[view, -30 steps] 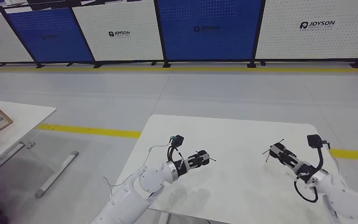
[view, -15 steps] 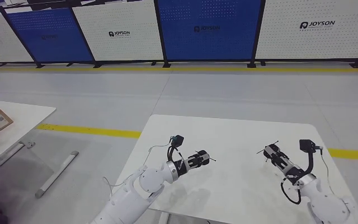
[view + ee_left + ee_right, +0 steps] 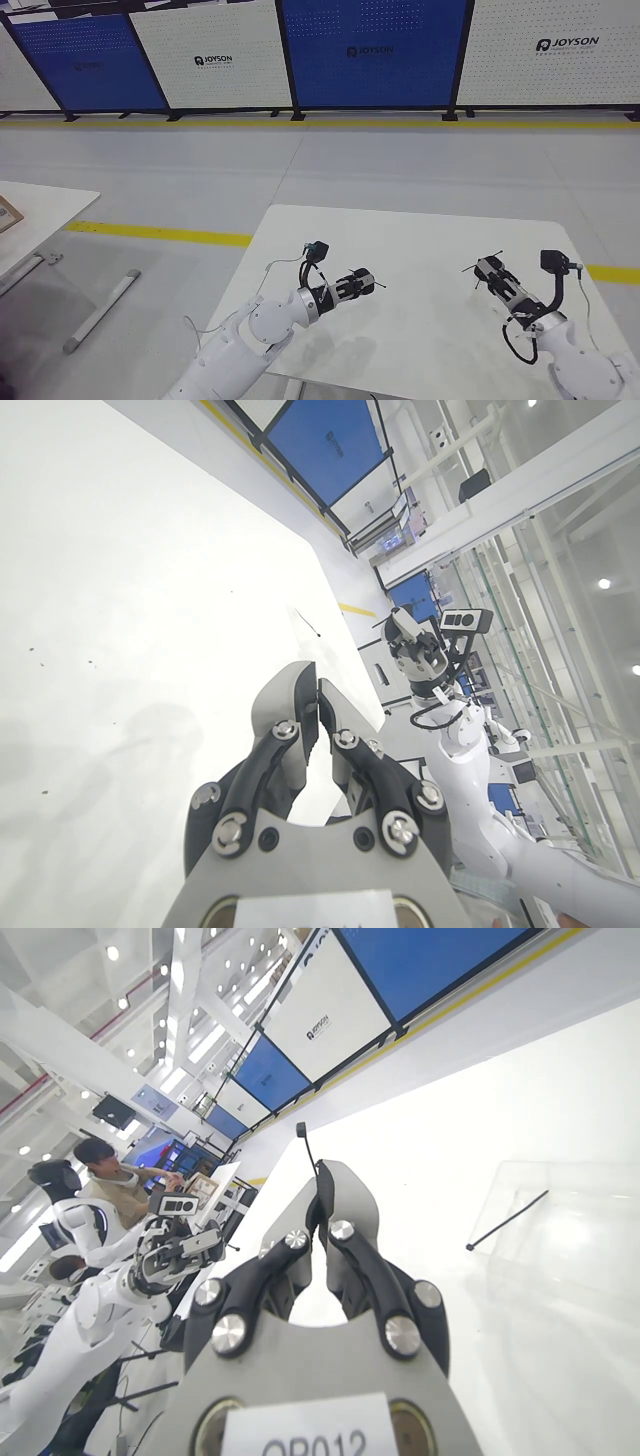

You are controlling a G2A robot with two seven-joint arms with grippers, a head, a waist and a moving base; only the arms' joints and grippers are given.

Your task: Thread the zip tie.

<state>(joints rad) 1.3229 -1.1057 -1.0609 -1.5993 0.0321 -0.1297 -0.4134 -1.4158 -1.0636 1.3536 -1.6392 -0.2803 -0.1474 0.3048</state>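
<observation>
Facing blue-and-white panels (image 3: 375,50), the white table (image 3: 420,240) carries a loose zip tie (image 3: 507,1220).

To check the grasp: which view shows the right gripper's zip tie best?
The right wrist view: the zip tie juts from the shut right gripper, head plain. In the top view it is a thin dark line; in the left wrist view, too small to tell.

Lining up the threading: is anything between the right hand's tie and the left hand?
Nothing visible. The right hand grips the tie with its head sticking out. The left hand is shut, and bare table lies between them. A loose tie lies flat on the table, no obstacle.
</observation>
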